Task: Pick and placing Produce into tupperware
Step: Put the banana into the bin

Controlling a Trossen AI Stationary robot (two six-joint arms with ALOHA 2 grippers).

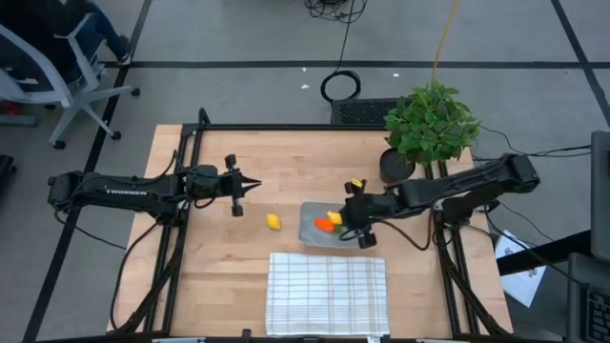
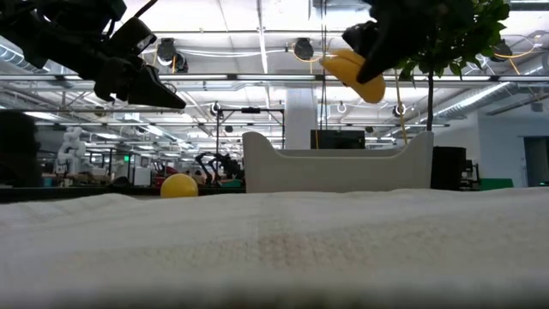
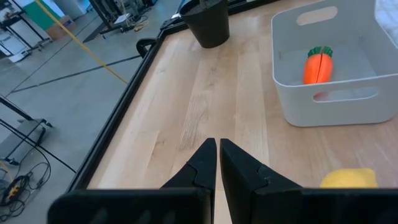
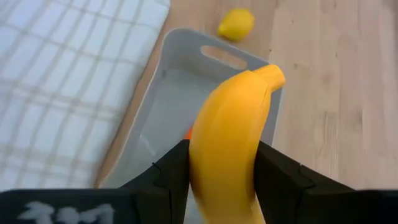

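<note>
The left gripper (image 1: 255, 186) hovers at nine o'clock, fingers pressed together, empty. The yellow fruit (image 1: 274, 221) lies just left of the tupperware (image 1: 312, 215) — carrot (image 1: 327, 225) inside. Above its three o'clock edge, the right gripper (image 1: 349, 217) clamps the banana (image 4: 228, 146).

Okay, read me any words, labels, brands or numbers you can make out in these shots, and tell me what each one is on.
"TROSSEN": white letters along the left arm in the high view, small, only just legible.
White lettering on the right gripper body in the right wrist view: too blurred to read.
Nothing readable on the banana, the tupperware, or the checked cloth.
</note>
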